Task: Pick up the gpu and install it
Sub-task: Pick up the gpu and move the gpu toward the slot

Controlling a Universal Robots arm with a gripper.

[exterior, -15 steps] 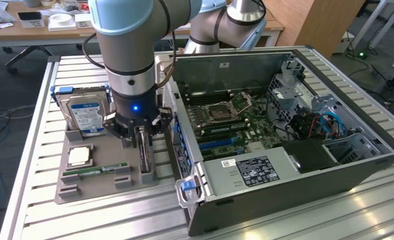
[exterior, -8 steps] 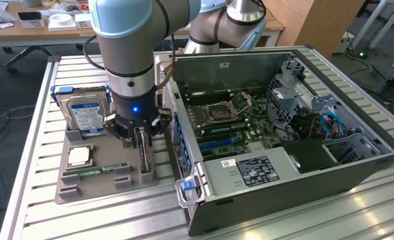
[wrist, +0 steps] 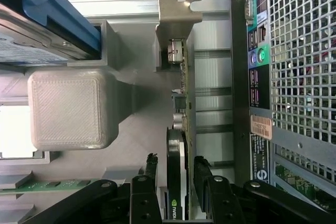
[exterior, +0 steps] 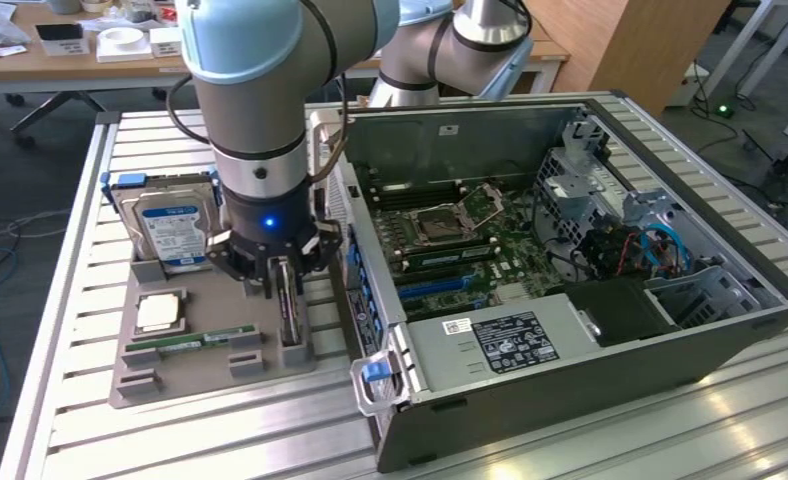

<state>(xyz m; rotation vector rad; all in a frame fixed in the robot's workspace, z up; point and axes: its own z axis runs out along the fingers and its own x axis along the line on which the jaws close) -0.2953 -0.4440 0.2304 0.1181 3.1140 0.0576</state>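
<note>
Wrist view, looking straight down: the gpu [wrist: 184, 93] stands on its long edge in a slot of the grey holder tray [wrist: 142, 129]. Its thin top edge faces the camera, and its metal bracket [wrist: 178, 9] is at the end away from the gripper [wrist: 176, 160]. The gripper sits low over the other end of the card. Its fingers [wrist: 151, 174] are spread open, one beside each flat face, with a narrow gap on both sides, so nothing is clamped. On one side of the card a square grey post [wrist: 71, 108] of the tray stands near, with bare tray floor between them. On the other side, a strip of table slats separates the card from the perforated rear panel of the computer case [wrist: 299, 51], which runs close and parallel to it.

Exterior view: the arm comes straight down onto the tray's [exterior: 194, 380] edge, just beside the case [exterior: 448, 130]. The gripper [exterior: 282, 290] straddles the upright gpu [exterior: 290, 318] there. To the exterior view's left of the card, a processor chip [exterior: 161, 312] lies flat and a green memory stick [exterior: 187, 343] stands on its long edge, well apart from it. A blue-labelled hard drive [exterior: 174, 228] stands at the tray's far end. The case lies on its side to the exterior view's right, its open side up and the motherboard [exterior: 461, 250] exposed. Everything rests on a slatted metal table [exterior: 61, 330].
</note>
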